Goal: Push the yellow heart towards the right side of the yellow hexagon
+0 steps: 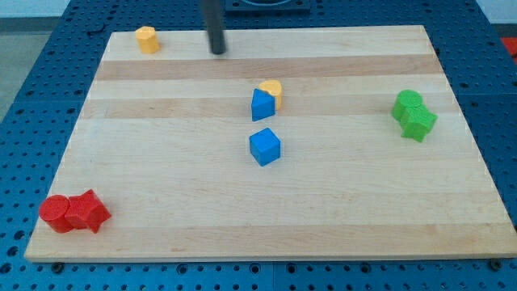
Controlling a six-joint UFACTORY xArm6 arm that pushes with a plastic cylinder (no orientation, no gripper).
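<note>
The yellow heart lies near the board's middle, touching the top right of a blue block. The yellow hexagon sits at the board's top left corner. My tip is near the board's top edge, to the right of the hexagon and up and left of the heart, apart from both.
A blue cube lies just below the first blue block. Two green blocks touch each other at the right. Two red blocks sit together at the bottom left corner. The wooden board rests on a blue perforated table.
</note>
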